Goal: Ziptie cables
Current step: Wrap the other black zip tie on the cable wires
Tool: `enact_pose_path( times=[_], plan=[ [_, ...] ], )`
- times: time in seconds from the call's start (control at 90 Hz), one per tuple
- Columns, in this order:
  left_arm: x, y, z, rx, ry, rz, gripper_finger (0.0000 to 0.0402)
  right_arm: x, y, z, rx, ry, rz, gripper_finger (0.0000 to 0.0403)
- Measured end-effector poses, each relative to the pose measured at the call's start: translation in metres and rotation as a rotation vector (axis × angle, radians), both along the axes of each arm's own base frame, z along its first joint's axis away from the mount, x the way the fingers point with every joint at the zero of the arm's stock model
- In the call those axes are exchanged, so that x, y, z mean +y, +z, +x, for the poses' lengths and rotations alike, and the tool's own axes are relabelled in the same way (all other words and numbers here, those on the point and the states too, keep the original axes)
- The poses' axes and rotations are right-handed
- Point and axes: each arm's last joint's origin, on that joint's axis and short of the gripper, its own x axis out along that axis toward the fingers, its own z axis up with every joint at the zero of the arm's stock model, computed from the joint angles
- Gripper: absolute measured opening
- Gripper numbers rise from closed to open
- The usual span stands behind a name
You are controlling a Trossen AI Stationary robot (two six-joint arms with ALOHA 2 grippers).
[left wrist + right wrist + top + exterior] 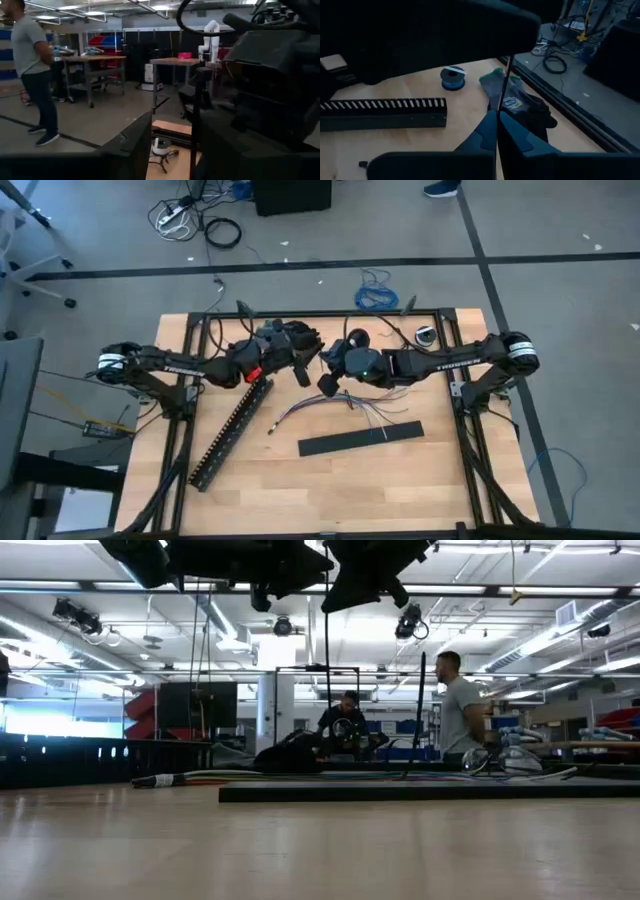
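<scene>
High view showed both arms stretched in from the sides, meeting over the back middle of the wooden table (pixel 330 480). The left gripper (pixel 305 365) was held up in the air, pointing toward the other arm. The right gripper (pixel 328 380) was close by, just beside it, and also up off the wood.

In the right wrist view, the right gripper's two dark fingers (pixel 512 132) were pressed together on a thin black ziptie (pixel 504 92) that stood straight up from between them. In the left wrist view, a thin black strip stood up in front of the left gripper, but I could not tell if that gripper was wide or closed.

The cables (pixel 335 408) lay flat on the table below the grippers, with their ends fanned apart toward the right. A flat black bar (pixel 360 439) lay near them, closer to the front. A long slotted black duct (pixel 232 430) lay slanted under the left arm.

A person (pixel 461 710) stood in the room behind the table.
</scene>
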Motion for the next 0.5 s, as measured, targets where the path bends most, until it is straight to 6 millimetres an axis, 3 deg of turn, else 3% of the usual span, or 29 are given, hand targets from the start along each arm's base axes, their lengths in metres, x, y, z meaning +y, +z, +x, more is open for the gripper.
enact_pose_path(
  times=[0.5],
  plan=[
    [0.0001, 0.0019, 0.0074, 0.004, 0.038, 0.037, 0.0147, -0.0072, 0.0002, 0.0, -0.001, -0.021, -0.005, 0.0]
  ],
)
